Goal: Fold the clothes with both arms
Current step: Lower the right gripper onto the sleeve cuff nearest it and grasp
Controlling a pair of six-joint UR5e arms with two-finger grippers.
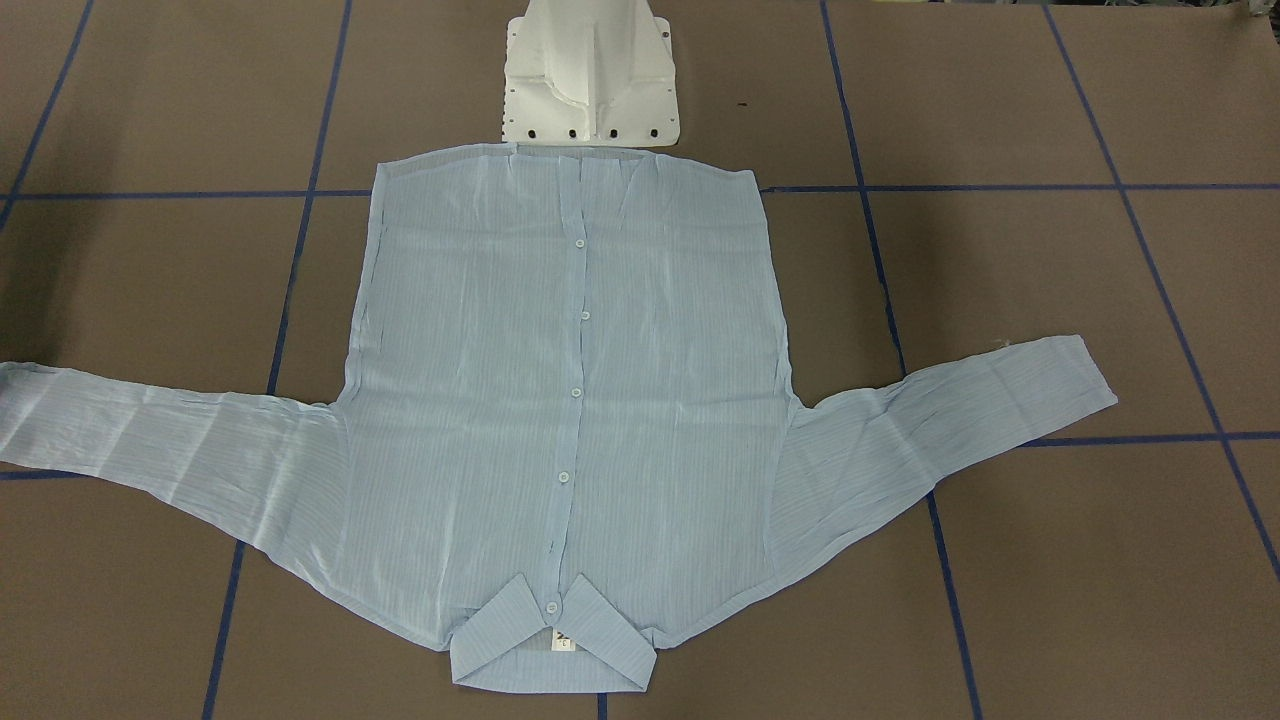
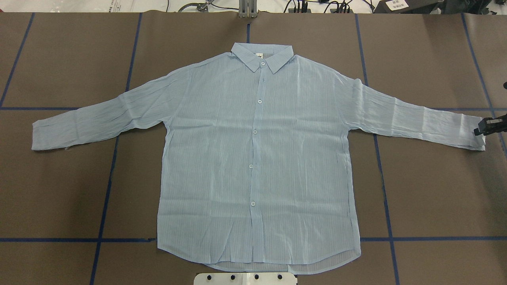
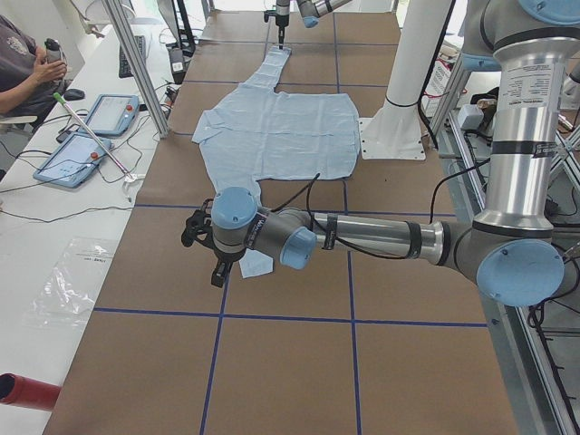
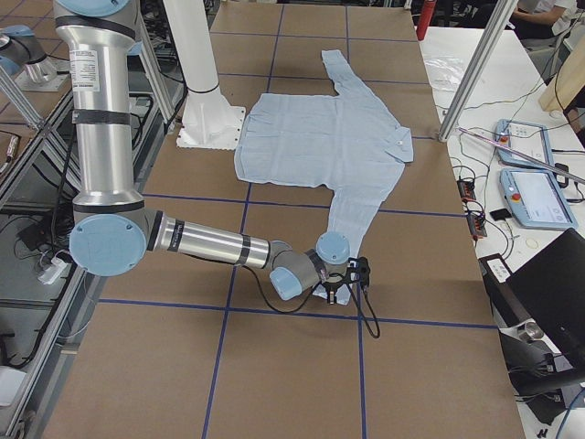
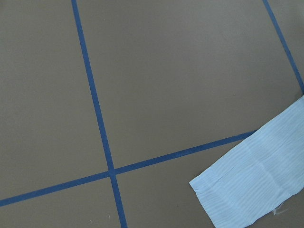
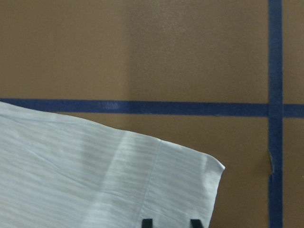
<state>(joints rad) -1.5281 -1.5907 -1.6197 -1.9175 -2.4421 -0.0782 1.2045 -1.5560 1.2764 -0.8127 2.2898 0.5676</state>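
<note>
Nothing's been folded yet: the shirt [image 2: 253,158] is laid flat, buttoned, centred on the worktop [image 2: 59,198] with sleeves [image 2: 99,114] spread toward both ends, the right gripper [image 6: 171,223] is poised unclenched over the right cuff [image 6: 185,185], whether the left gripper [image 3: 201,237] is clenched can't be told, so every fold is left.

You have the shirt [image 2: 257,158] lying flat on the counter [image 2: 59,198], front up, with its hem [image 2: 257,264] just beside the pedestal [image 1: 590,70] on the robot's side and its collar [image 2: 262,59] on the far side, toward you. Each sleeve runs out sideways. The right tool [image 2: 489,126] sits at the end of the right cuff [image 2: 473,136], and the left tool [image 3: 216,270] hangs over the end of the left cuff [image 5: 251,190]
</note>
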